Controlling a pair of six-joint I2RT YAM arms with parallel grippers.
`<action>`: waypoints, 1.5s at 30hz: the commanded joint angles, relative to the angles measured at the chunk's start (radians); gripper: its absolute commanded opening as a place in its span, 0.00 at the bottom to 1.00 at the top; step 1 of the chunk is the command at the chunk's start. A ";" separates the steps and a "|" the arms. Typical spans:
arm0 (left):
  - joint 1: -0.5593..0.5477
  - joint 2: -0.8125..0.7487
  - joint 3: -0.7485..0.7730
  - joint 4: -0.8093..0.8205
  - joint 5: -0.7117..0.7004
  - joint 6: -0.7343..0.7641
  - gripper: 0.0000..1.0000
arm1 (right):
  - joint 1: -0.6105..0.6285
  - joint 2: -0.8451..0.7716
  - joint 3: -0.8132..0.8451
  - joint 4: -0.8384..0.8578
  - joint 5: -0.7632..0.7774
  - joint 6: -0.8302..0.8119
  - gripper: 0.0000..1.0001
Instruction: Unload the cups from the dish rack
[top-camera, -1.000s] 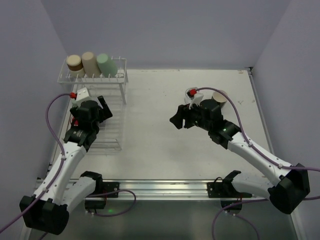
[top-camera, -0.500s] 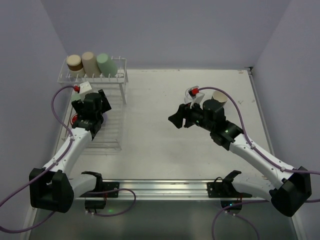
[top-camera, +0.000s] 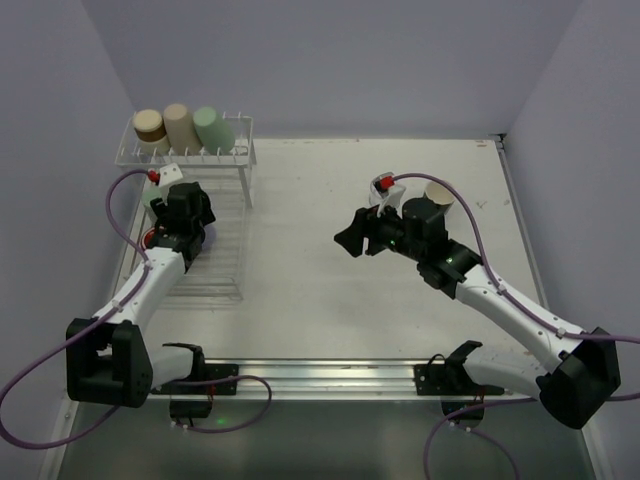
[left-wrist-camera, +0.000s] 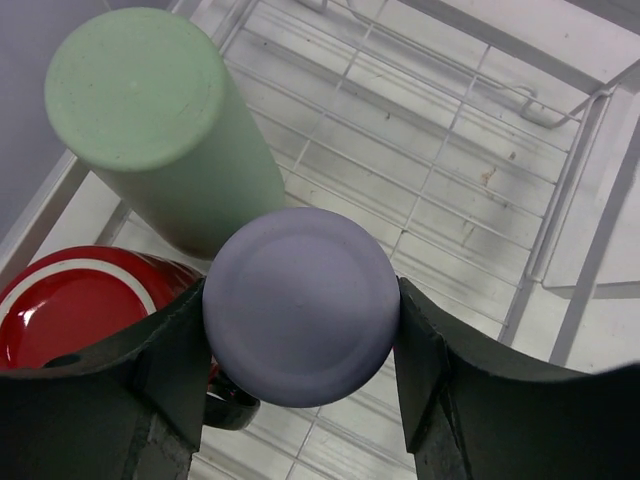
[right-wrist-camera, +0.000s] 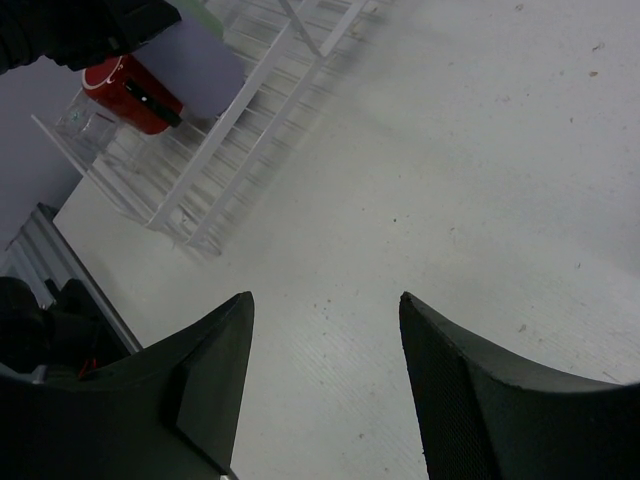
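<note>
Our left pincer (left-wrist-camera: 300, 325) is down in the dish rack (left-wrist-camera: 455, 150). Its two fingers (left-wrist-camera: 170, 370) sit tight on both sides of the purple cup (left-wrist-camera: 298, 305). The cup stands upside down, so we see its flat round bottom. That is why we take it by its sides. As far as we can tell, it is not out of the rack yet. A green cup (left-wrist-camera: 150, 120) stands right next to it, touching or nearly so. A red cup (left-wrist-camera: 60, 300) sits low by the left finger. They are packed close together. We think the purple cup must go straight up, or it could knock over the cups beside it.

From above, we see three more cups in a row on the high shelf at the far end of the rack. There is a brown cup (top-camera: 149, 125), a beige cup (top-camera: 180, 127) and a pale green cup (top-camera: 214, 129).

Our right pincer (right-wrist-camera: 320, 330) is partly open and holds nothing. It hangs over the table (right-wrist-camera: 480, 150), well apart from the rack, and faces it. A brown cup (top-camera: 440, 192) stands on the table behind that arm. We guess this is where the cups go. Most of the job is not done yet.
</note>
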 joint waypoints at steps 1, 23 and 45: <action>0.006 -0.064 0.012 0.030 0.027 -0.015 0.58 | 0.002 0.008 -0.001 0.050 -0.016 0.010 0.62; -0.016 -0.684 -0.191 0.093 0.912 -0.352 0.31 | 0.122 0.106 -0.147 0.698 -0.281 0.358 0.84; -0.043 -0.651 -0.422 0.495 1.150 -0.572 0.86 | 0.129 0.294 -0.043 0.995 -0.268 0.543 0.09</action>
